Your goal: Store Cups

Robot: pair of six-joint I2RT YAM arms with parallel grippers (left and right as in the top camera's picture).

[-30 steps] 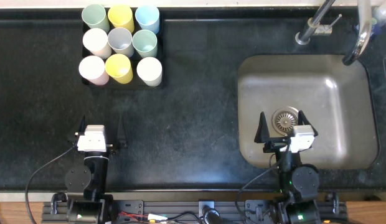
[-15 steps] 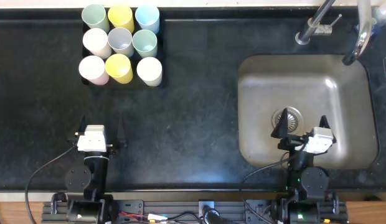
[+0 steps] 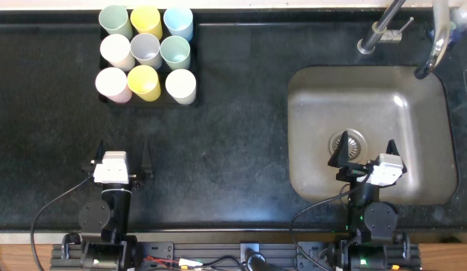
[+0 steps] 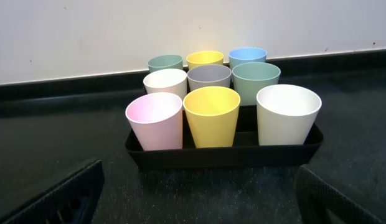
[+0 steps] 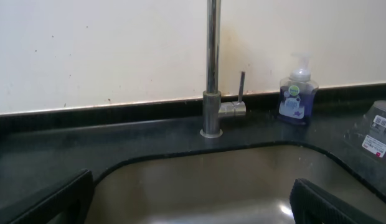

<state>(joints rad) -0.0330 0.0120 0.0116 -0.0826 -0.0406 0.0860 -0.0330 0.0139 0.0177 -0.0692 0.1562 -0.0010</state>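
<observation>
While both jaws stand open, the right arm (image 3: 364,197) has swung rightward.

Black tray (image 3: 194,66) of pastels, upper left of the frame
Top row: green cup (image 3: 114,19), yellow cup (image 3: 146,19), blue cup (image 3: 178,19); middle row: cream cup (image 3: 117,49), grey cup (image 3: 146,49), mint cup (image 3: 175,51); bottom row: pink cup (image 3: 113,83), golden cup (image 3: 144,81), white cup (image 3: 181,84); counter (image 3: 233,135) speckled black, sink (image 3: 414,105) silver-grey.

even, diffuse light from above, with no hard shadows on the dark worktop (image 3: 233,135). the steel sink (image 3: 414,113) carries a soft sheen, brightest toward its far side. cups (image 4: 211,115) evenly lit, with slight shade low in the tray (image 4: 224,155). the pale wall (image 5: 118,50) is bright but not washed out.
</observation>
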